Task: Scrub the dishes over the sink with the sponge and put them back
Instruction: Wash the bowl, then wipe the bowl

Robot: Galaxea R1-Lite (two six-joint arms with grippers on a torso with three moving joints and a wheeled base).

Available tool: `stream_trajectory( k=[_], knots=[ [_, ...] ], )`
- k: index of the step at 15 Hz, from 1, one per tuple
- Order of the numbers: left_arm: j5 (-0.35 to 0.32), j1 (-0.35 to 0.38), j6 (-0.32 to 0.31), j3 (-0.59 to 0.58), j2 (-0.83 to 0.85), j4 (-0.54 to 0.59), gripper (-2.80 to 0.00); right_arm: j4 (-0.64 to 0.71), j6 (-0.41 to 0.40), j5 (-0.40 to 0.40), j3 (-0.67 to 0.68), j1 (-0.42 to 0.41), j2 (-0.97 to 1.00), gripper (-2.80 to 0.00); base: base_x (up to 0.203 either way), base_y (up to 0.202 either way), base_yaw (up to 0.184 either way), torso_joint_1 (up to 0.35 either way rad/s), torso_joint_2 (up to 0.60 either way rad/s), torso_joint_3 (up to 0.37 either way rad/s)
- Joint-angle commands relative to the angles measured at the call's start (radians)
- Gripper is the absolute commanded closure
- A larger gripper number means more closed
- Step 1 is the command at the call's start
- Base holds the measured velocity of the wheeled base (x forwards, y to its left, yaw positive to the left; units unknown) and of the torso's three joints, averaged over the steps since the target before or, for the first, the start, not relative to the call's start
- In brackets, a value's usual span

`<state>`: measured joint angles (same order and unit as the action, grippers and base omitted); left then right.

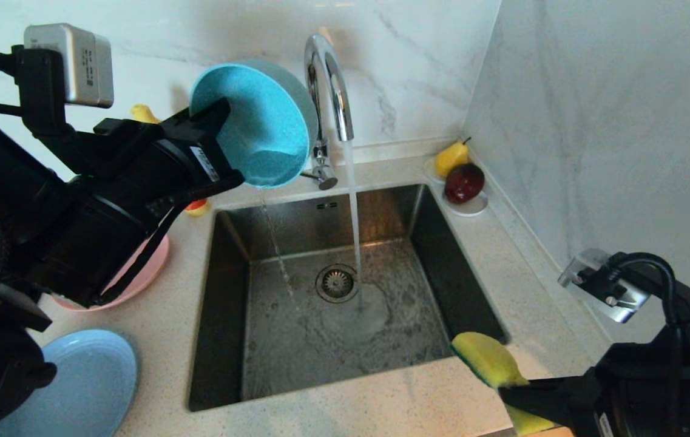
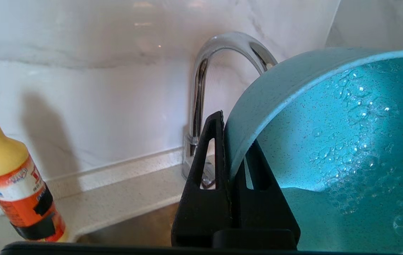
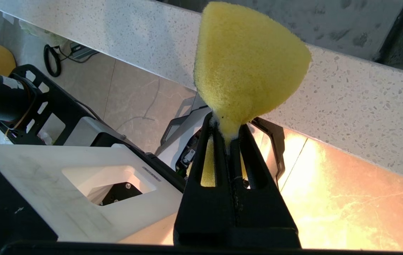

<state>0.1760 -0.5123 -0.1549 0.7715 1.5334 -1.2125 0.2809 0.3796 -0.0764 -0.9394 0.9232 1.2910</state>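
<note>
My left gripper (image 2: 228, 148) pinches the teal bowl's (image 1: 260, 121) rim, tipping water into the sink (image 1: 345, 315); my right gripper (image 3: 228, 136) squeezes the sponge (image 3: 247, 60) at the counter's edge.

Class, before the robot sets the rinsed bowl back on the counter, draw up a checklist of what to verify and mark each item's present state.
1. Left gripper clamped on the teal bowl's rim: ok.
2. Bowl emptied: not ok, water trickles from it into the sink.
3. Suds rinsed off: not ok, bubbles cling inside.
4. Right gripper holds the sponge at the sink's front right corner, away from the bowl: ok.
5. Tap off: not ok, running.
6. Landing spot beside the pink plate: cannot tell, arm hides it.
</note>
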Motion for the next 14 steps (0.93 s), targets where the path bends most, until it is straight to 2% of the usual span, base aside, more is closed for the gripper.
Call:
stream_trajectory(
  k=[1,2,4,6,8,9,10,14],
  knots=[
    [0.017,0.0,0.001,0.009,-0.012,0.075,0.0,-0.004,0.002,0.0,-0.006,0.002,-0.016,0.0,0.0,0.0,0.0,0.0,0.0,0.0],
    [0.032,0.0,0.001,0.013,-0.036,0.154,0.0,-0.006,0.001,0.0,-0.012,0.002,-0.019,0.0,0.0,0.0,0.0,0.0,0.0,0.0],
    [0.041,-0.002,0.003,0.018,-0.138,0.407,0.0,0.0,0.001,0.0,-0.039,0.01,-0.027,0.0,0.0,0.0,0.0,0.0,0.0,0.0],
    [0.018,-0.005,0.008,0.042,-0.24,0.704,0.0,0.001,-0.001,0.0,-0.071,0.027,-0.033,0.0,0.0,0.0,0.0,0.0,0.0,0.0],
    [0.002,-0.01,0.039,0.078,-0.287,0.934,0.0,0.002,-0.001,0.0,-0.118,0.051,-0.021,0.0,0.0,0.0,0.0,0.0,0.0,0.0],
    [-0.001,-0.026,0.066,0.082,-0.29,0.985,0.0,0.006,-0.001,0.002,-0.143,0.064,-0.009,0.0,0.0,0.0,0.0,0.0,0.0,0.0],
    [0.0,-0.041,0.078,0.068,-0.287,0.989,0.0,0.015,-0.002,0.006,-0.166,0.078,0.001,0.0,0.0,0.0,0.0,0.0,0.0,0.0],
    [0.018,-0.13,0.111,0.0,-0.222,0.957,0.0,0.043,-0.005,0.062,-0.259,0.093,0.065,0.0,0.0,0.0,0.0,0.0,0.0,0.0]
  ],
)
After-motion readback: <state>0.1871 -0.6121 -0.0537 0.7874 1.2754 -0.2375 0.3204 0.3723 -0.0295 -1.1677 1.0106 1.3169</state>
